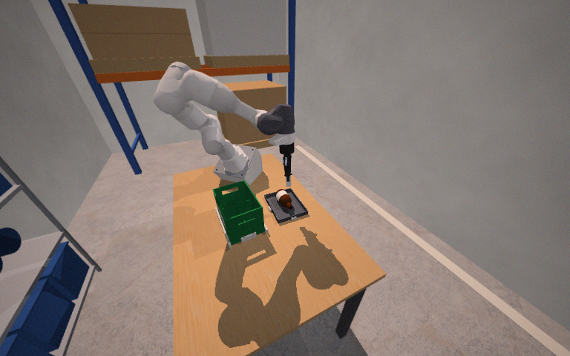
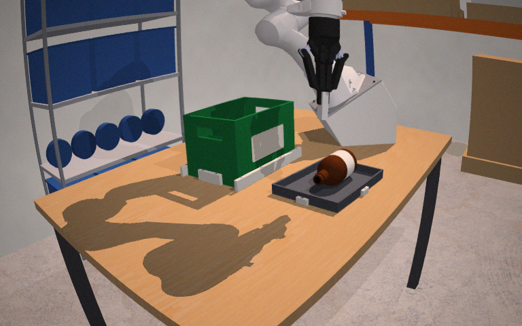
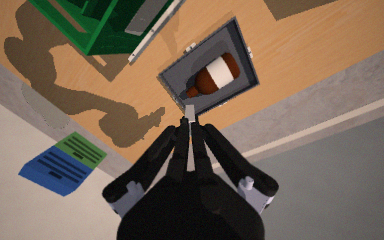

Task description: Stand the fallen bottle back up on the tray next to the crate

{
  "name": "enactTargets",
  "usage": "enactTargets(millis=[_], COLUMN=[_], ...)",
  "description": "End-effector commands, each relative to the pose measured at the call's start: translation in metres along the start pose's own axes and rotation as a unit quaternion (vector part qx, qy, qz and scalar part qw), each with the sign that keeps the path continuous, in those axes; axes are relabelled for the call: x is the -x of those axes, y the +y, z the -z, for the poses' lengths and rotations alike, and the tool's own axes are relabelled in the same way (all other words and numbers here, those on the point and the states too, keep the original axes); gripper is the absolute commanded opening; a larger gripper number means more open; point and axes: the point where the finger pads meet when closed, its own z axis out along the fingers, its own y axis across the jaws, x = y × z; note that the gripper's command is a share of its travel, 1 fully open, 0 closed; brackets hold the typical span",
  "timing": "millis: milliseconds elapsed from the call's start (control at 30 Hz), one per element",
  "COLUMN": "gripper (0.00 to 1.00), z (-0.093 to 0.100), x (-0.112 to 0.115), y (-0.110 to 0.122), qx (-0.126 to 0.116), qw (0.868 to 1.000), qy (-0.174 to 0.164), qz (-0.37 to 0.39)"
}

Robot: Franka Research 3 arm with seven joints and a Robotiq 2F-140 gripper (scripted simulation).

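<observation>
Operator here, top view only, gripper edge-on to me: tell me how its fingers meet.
Observer: In the wrist view, the gripper's fingertips are together, with nothing between them.
Operator: Describe the crate wall facing the tray; I can't see it.
Observer: In the exterior view, that wall of the green crate bears a pale panel.

White arm (image 1: 200,90) (image 2: 276,30) bent at elbow, forearm sloping down to dark wrist (image 1: 279,119). Black end effector (image 1: 288,182) (image 2: 322,115) (image 3: 190,111) points down, raised above counter (image 1: 200,264) (image 2: 231,197) (image 3: 144,75), fully shut, pale fingertips (image 1: 288,182) (image 2: 324,109) together, nothing gripped.
</observation>
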Motion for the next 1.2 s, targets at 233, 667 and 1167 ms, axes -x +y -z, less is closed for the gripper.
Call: enactTargets(millis=[233,667,1167], gripper=[0.38,0.38,0.38], z=[0.0010,0.0010,0.0010], x=[0.0020,0.0020,0.0020], y=[-0.0006,-0.0006,-0.0006], qx=[0.002,-0.003,0.000], qw=[0.973,0.921,0.840], qy=[-0.012,-0.024,-0.030], qz=[0.229,0.388,0.542])
